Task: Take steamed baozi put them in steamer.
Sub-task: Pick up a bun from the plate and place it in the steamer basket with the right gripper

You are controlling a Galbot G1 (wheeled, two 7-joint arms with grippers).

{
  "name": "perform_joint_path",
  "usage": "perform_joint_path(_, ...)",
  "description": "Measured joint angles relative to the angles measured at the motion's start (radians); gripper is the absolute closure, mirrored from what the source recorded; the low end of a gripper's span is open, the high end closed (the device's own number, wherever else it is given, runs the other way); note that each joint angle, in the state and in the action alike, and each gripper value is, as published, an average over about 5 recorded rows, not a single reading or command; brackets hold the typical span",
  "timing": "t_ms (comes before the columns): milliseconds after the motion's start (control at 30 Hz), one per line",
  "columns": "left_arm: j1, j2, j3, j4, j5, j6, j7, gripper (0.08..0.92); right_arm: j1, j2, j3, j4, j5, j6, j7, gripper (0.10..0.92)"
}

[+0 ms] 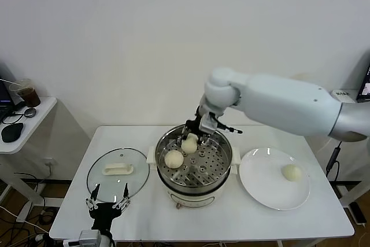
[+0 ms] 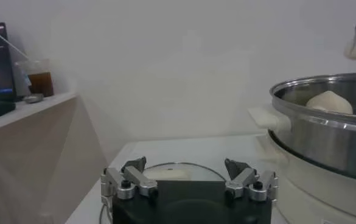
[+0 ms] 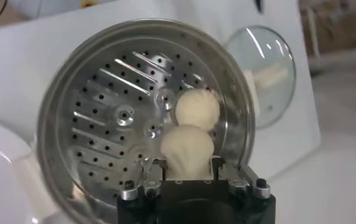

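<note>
Taking the steamer (image 1: 194, 169) in the middle of the white table (image 1: 144, 224) as our landmark, we see our left gripper (image 1: 108, 203) well to its left, low at the table's near edge, its fingers (image 2: 128, 180) spread wide and holding nothing. Just beyond that gripper lies the glass lid (image 1: 118, 172) with its white handle, flat on the table beside the steamer's left side handle. Inside the steamer, on the perforated tray, one baozi (image 1: 174, 158) rests toward the left. Over the steamer's far side our right gripper (image 1: 194, 137) reaches in from the right, its fingers (image 3: 216, 165) closed on a second baozi (image 3: 187, 151), which hangs above the steamer's rim, higher than the resting one. To the right of the steamer sits a white plate (image 1: 263, 189), just beside it, carrying a third baozi (image 1: 292, 172).
</note>
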Motion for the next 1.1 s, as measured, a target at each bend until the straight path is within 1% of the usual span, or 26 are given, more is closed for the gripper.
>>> perform_joint_path(200, -0.004, -0.001, -0.001, 0.005, -0.001, 0.0, 0.0, 0.177, -0.031, 0.025, -0.027, 0.016, -0.064, 0.076, 0.008, 0.567)
perform_joint_path(433, -0.007, -0.002, 0.001, 0.012, -0.002, 0.0, 0.0, 0.177, -0.045, 0.044, -0.044, 0.028, -0.092, 0.128, -0.004, 0.567)
perform_joint_path(733, -0.01, -0.003, 0.003, 0.016, -0.004, 0.001, 0.001, 0.177, -0.054, 0.06, -0.066, 0.037, -0.098, 0.16, -0.028, 0.567)
perform_joint_path(1100, -0.009, -0.003, 0.0, 0.013, -0.008, 0.001, 0.001, 0.177, -0.067, 0.07, -0.088, 0.038, -0.09, 0.164, -0.031, 0.567)
